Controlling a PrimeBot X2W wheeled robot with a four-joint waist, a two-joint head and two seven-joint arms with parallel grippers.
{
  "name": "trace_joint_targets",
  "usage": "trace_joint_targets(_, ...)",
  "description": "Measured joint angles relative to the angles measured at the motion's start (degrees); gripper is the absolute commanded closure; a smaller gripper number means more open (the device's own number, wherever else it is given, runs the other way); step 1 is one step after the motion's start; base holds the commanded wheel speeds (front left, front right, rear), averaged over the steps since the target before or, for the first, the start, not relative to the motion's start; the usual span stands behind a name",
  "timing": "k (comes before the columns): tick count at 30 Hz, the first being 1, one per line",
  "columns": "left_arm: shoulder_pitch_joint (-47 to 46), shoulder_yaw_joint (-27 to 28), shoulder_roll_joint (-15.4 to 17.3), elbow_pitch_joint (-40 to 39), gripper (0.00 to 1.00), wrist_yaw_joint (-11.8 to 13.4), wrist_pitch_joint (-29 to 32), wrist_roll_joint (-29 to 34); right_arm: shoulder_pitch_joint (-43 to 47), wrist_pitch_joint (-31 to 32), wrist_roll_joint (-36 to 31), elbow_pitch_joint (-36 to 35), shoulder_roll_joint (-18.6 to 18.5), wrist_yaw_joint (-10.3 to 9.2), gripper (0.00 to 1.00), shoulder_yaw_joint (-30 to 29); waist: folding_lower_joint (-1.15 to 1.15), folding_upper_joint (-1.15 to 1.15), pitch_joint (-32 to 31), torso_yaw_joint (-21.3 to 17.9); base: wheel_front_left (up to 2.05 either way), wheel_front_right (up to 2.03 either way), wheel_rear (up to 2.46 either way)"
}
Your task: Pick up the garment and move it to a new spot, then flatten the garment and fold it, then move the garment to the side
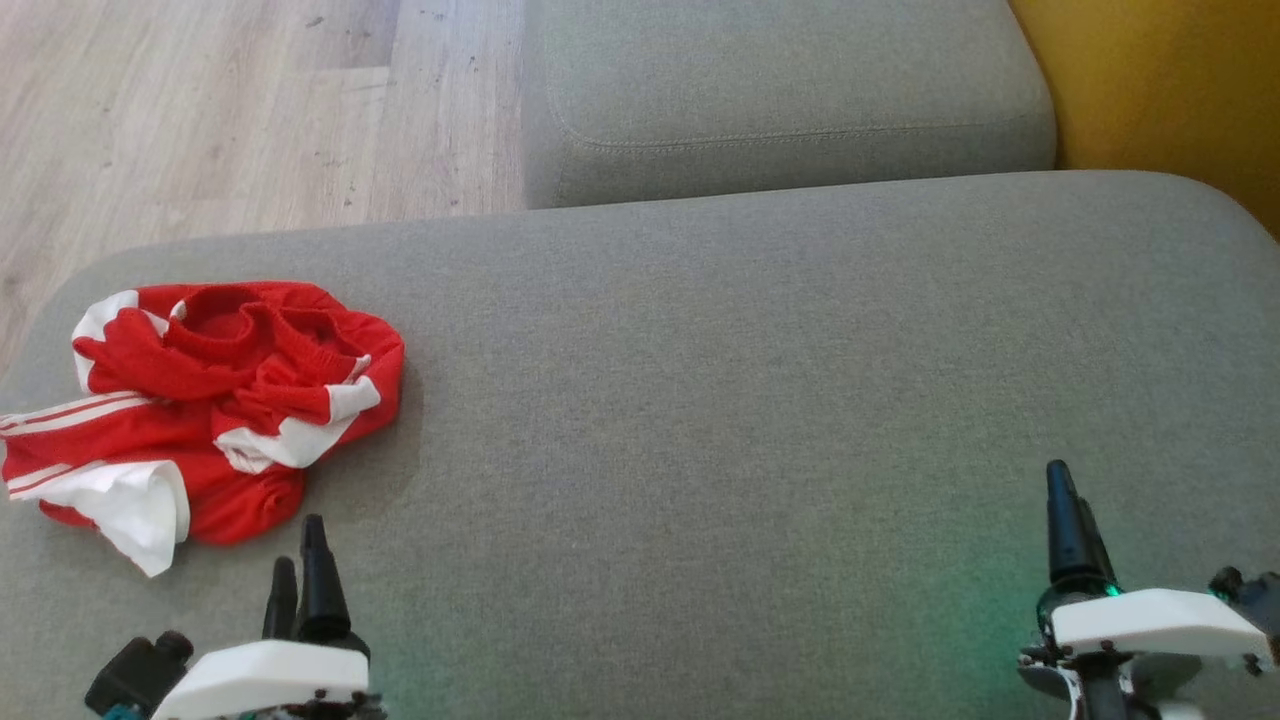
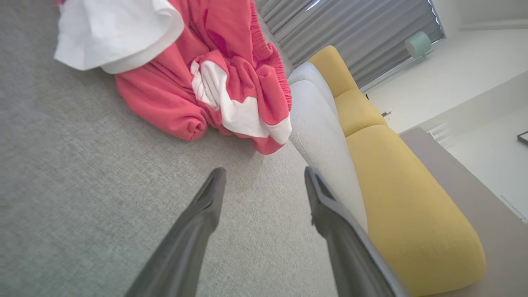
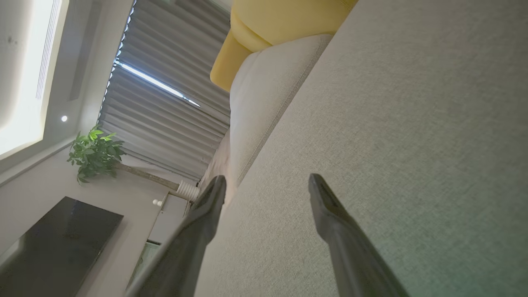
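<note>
At the left end of the grey seat cushion (image 1: pixel 760 420), the red-and-white garment (image 1: pixel 215 400) lies in a crumpled heap. The head view's left edge cuts off its striped end. Folds hide its true outline, so its cut is hard to make out. A gathered elastic band curls along the far side, and a white flap hangs loose at the near corner. The heap is somewhat wider than deep. Its long axis runs across the cushion, and the striped end points to the robot's left.

The left end effector (image 1: pixel 300 545) sits low, its arm cut off by the bottom edge. Its fingers are aimed at the garment's near edge and stop just short of it. In the left wrist view the two fingers stand apart, with bare cushion between them.

The right end effector (image 3: pixel 267 179) is well apart from the garment, over bare cushion. In the head view one finger hides the other, but the right wrist view shows them spread, holding nothing.
</note>
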Motion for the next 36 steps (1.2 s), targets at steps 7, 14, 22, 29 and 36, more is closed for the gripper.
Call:
trace_joint_targets(7, 0.4, -1.2, 0.0, -0.9, 0.0, 1.6, -1.0, 4.9, 0.1, -1.1, -5.2, -1.0, 0.0, 0.0, 0.0, 1.3, 0.0, 0.0, -0.4, 0.0, 0.0, 0.0, 0.0)
trace_joint_targets(14, 0.4, -2.3, 0.0, -1.5, 0.0, 2.9, -2.2, 10.2, 0.1, -2.3, -9.8, -1.9, 0.0, 0.0, 0.0, 1.9, 0.0, 0.0, -0.7, 0.1, 0.0, 0.0, 0.0)
trace_joint_targets(22, 0.5, -3.6, 0.0, -2.3, 0.0, 3.8, -3.6, 16.5, 0.3, -3.5, -15.8, -2.6, 0.0, 0.0, 0.0, 3.1, 0.0, 0.0, -1.2, 0.5, 0.0, 0.0, 0.0)
trace_joint_targets(29, 0.9, -4.4, 0.2, -3.1, 0.0, 4.8, -4.6, 21.8, 1.3, -4.6, -21.8, -2.6, 0.0, 0.0, 0.0, 3.6, 0.0, 0.0, -1.6, 0.6, 0.0, 0.0, 0.0)
trace_joint_targets(36, 1.4, -5.3, 0.2, -3.5, 0.0, 5.5, -5.9, 26.8, 1.3, -5.8, -26.9, -2.9, 0.0, 0.0, 0.0, 4.4, 0.0, 0.0, -2.1, 0.7, 0.0, 0.0, 0.0)
